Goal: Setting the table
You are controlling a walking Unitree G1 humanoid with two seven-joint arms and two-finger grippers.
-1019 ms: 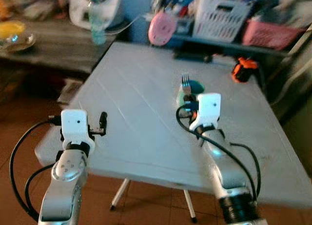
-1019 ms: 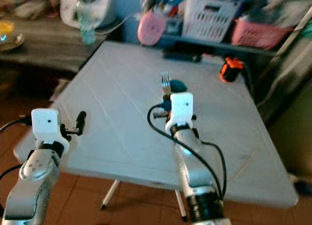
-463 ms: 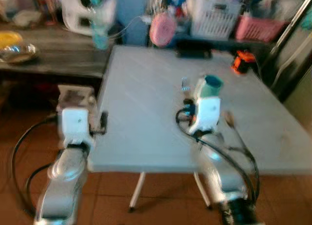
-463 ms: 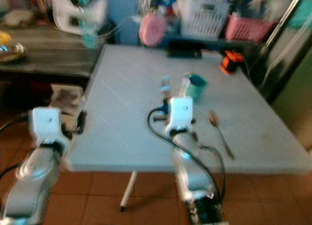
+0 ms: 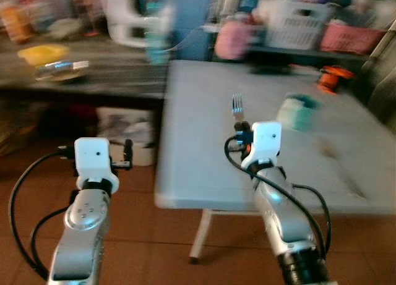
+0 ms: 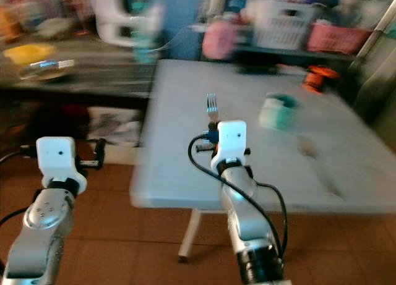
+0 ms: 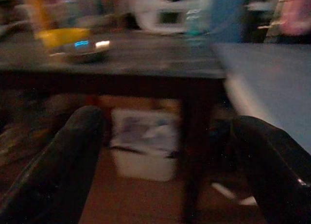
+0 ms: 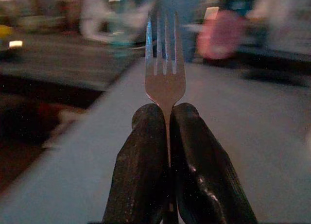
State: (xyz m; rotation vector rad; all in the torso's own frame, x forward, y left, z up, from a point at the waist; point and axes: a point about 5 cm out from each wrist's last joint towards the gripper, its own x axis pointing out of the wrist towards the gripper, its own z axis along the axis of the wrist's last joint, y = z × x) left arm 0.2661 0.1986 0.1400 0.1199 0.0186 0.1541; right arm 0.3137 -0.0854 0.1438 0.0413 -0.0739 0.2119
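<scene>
Fingers of right gripper pinching fork level over tabletop, needing lowering flat near teal cup.

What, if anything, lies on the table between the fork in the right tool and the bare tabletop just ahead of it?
Nothing visible does. The right tool holds the fork level over the table near its edge. The cup stands off to the right, out of the way.
</scene>
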